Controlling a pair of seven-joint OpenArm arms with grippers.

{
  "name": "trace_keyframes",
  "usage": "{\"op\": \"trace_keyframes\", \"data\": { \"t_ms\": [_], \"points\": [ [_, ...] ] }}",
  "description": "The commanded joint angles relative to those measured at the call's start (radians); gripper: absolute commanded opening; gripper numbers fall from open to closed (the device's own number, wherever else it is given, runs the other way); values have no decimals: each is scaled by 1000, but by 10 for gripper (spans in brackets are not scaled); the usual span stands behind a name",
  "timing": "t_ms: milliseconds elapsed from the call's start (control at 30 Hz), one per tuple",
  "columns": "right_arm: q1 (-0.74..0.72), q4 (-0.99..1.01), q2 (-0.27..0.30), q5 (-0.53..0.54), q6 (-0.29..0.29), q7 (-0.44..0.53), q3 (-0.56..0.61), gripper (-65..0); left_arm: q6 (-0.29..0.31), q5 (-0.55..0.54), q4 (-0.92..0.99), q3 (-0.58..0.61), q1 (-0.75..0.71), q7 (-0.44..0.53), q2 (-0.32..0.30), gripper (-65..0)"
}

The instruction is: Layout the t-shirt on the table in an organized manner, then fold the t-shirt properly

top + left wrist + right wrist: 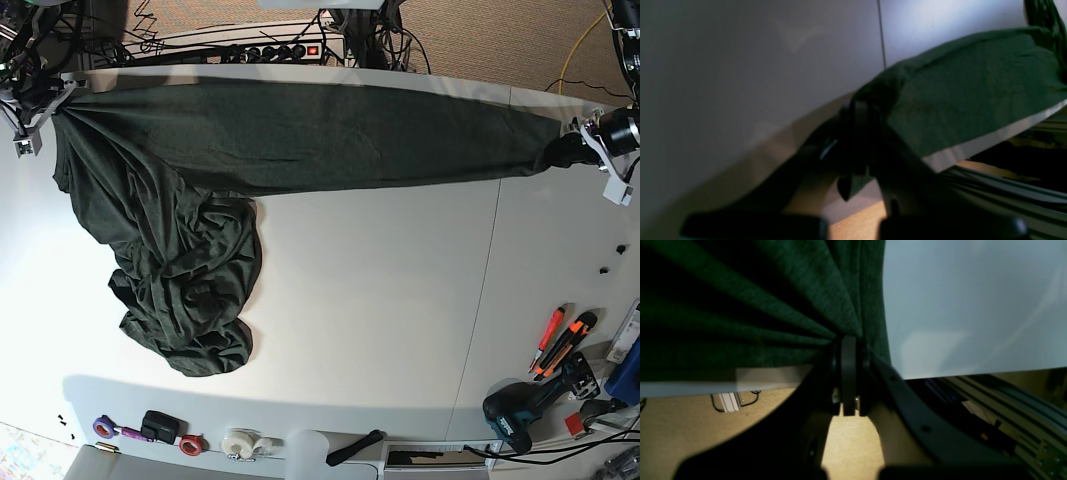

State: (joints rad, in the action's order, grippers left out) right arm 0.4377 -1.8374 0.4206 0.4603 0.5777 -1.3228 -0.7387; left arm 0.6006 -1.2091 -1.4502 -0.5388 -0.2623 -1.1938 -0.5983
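Observation:
The dark green t-shirt (300, 135) is pulled taut in a long band along the far edge of the white table (380, 300). The rest of it lies bunched in a crumpled heap (190, 290) at the left. At the band's right end my left gripper (585, 145) is shut on the cloth. In the left wrist view the fingers (857, 133) pinch a bunched edge of the t-shirt (973, 90) at the table's rim (957, 153). My right gripper (45, 110) is shut on the left end, where pleats of the t-shirt (790, 306) fan out from its closed pads (848, 373).
A thin seam (490, 290) crosses the table right of centre. Orange-handled cutters (560, 345) and a drill (520, 410) lie at the near right. Tape rolls (240, 443) and small items line the near edge. A power strip (250, 50) and cables sit beyond the far edge.

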Motion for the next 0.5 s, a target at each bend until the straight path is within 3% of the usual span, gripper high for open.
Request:
{"op": "trace_keyframes", "data": {
  "t_ms": [0,200,233,333,367,467],
  "points": [
    [0,-13,23,-5,-14,20,-8,-650,3,-26,-13,-11,7,5,-23,-650],
    [0,-13,23,-5,-14,35,-8,-650,3,-25,-13,-11,7,-5,-23,-650],
    [0,-13,23,-5,-14,33,-8,-644,3,-25,-13,-11,7,-5,-23,-606],
    [0,-13,23,-5,-14,42,-8,-438,3,-26,-13,-11,7,-4,-23,-498],
    [0,-13,23,-5,-14,46,-8,-398,3,-26,-13,-11,7,-3,-23,-484],
    [-1,-13,26,-6,-14,64,-9,-387,3,-26,-13,-11,7,-3,-23,-480]
  ]
}}
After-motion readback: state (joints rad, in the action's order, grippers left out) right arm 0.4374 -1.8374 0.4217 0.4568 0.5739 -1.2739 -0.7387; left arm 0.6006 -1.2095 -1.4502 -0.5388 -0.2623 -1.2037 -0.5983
